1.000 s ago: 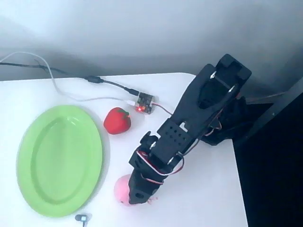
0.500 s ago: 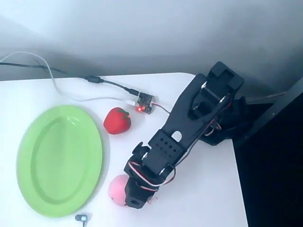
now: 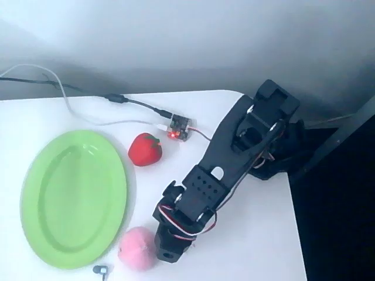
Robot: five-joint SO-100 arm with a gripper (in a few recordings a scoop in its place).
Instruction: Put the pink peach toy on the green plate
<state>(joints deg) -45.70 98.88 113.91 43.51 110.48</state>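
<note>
My gripper [image 3: 157,253] beside the pink peach toy [image 3: 136,256], overhead view.
The toy lies on the white table [image 3: 246,246], touching my fingers and just right of the green plate [image 3: 73,199]; my fingers grip nothing.

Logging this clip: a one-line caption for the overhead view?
End effector beside the peach, just off the green plate's lower right rim; strawberry above.

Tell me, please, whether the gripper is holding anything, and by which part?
It is holding nothing: the gripper touches the pink peach toy's right side.
</note>
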